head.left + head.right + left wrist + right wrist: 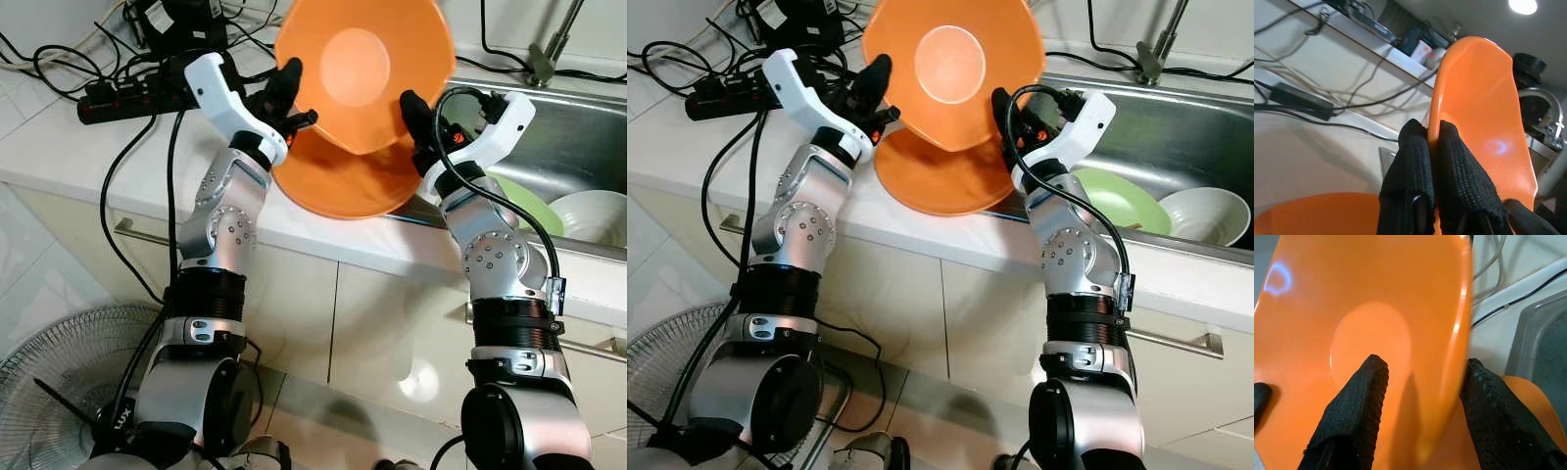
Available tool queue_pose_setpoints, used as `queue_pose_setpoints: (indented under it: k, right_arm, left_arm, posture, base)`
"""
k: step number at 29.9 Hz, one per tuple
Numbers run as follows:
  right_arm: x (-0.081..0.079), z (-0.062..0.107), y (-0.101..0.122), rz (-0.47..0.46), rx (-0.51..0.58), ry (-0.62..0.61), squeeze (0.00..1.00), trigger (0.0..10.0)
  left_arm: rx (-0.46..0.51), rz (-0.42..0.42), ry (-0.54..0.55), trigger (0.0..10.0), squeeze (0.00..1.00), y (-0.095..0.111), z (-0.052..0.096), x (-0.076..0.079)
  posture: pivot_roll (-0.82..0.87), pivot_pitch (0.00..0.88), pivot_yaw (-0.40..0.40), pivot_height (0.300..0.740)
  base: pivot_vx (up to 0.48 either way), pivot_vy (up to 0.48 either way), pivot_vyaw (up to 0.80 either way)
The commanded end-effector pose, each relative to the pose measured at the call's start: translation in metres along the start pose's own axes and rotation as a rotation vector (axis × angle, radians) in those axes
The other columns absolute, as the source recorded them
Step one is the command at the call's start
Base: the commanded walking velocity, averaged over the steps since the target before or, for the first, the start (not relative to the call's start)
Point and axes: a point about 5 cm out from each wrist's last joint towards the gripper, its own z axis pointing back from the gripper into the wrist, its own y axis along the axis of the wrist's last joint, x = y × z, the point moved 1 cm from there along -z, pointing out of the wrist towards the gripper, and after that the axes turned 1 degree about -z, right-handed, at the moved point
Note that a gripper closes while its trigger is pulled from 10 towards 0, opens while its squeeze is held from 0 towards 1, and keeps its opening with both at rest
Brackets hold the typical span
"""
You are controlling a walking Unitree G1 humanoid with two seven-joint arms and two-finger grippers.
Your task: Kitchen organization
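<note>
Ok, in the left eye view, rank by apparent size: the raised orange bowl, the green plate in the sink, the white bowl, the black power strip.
1. Raised orange bowl, largest, though nearest the camera.
2. Black power strip.
3. Green plate and white bowl: both partly hidden or cut off, so unranked.

Orange bowl (364, 69): held tilted above the surface (59, 147), inside facing the camera. Left end effector (291, 93) at its left rim; right end effector (416, 116) at its right rim. Orange plate (343, 181): lying on the surface beneath the bowl, at the sink (568, 137) edge. Sink contents: green plate (534, 201), white bowl (593, 215). Black power strip (127, 95) with cables on the surface, left. Fan (59, 392) on the floor, lower left.
</note>
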Motion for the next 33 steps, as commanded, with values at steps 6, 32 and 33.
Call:
queue_pose_setpoints:
  k: [6,32,33]
  right_arm:
    - [-0.006,-0.002,0.005,-0.018,0.015,0.020,0.00,10.0]
    - [-0.018,-0.003,0.012,-0.070,0.049,0.080,0.00,0.0]
    - [-0.018,-0.004,0.012,-0.072,0.050,0.082,0.00,0.0]
  left_arm:
    - [0.024,-0.007,-0.044,10.0,0.00,0.008,-0.003,0.008]
    - [-0.004,-0.031,-0.038,10.0,0.00,0.003,-0.004,0.008]
    - [-0.005,-0.034,-0.037,10.0,0.00,0.003,-0.004,0.007]
  posture:
    - [0.09,0.056,0.056,0.740]
    - [0.08,0.065,0.055,0.740]
    - [0.08,0.066,0.055,0.740]
  base:
    - [0.000,0.000,0.00]
    - [0.000,0.000,0.00]
    - [0.000,0.000,0.00]
